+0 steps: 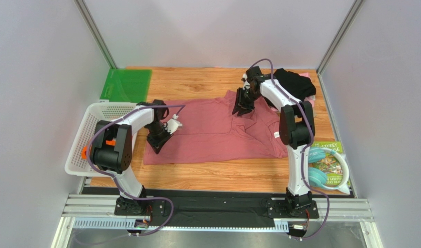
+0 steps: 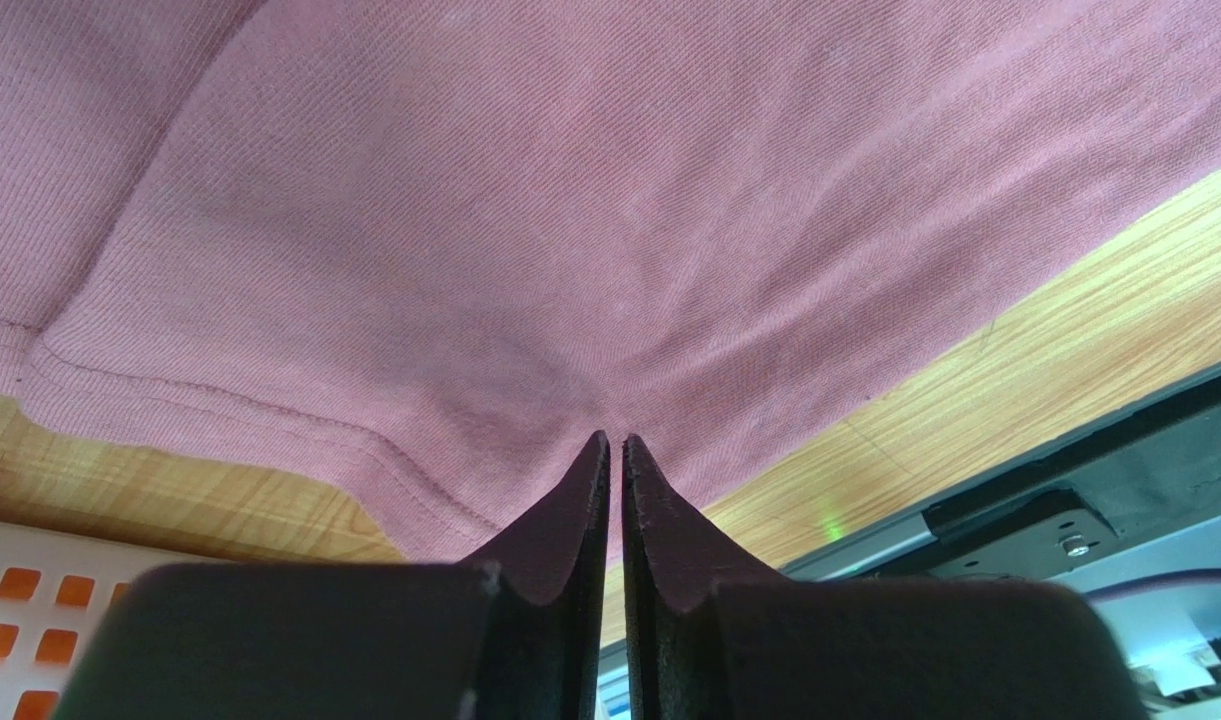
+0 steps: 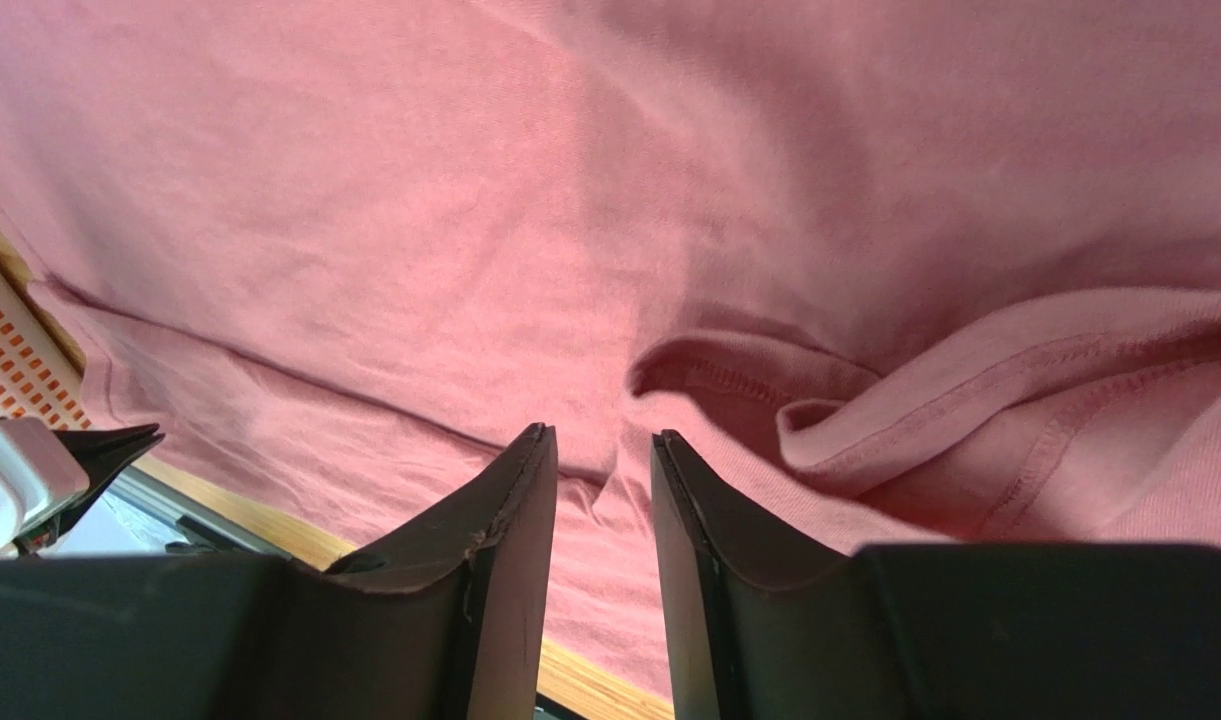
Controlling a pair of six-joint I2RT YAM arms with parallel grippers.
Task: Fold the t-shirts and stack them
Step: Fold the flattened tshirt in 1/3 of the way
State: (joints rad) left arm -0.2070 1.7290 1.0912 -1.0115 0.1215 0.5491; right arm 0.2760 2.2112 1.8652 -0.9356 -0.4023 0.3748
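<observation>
The left gripper (image 2: 616, 440) was clamped on the shirt's (image 1: 212, 135) left edge! The right gripper (image 3: 603, 438), jaws slightly apart, gripping nothing, sat over a fold at its far edge; shirt spread across the table (image 1: 207, 178).

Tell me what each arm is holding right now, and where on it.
The left gripper pinches the dusty-rose t-shirt at its hem edge, jaws shut; the right gripper hangs open over it, holding nothing.

On the table (image 1: 217, 178) lie a rose shirt (image 1: 212, 135) centrally, black shirt (image 1: 296, 82) far right, basket (image 1: 91, 120) left, green mat (image 1: 125, 85) far left, booklet (image 1: 329, 164) near right.
</observation>
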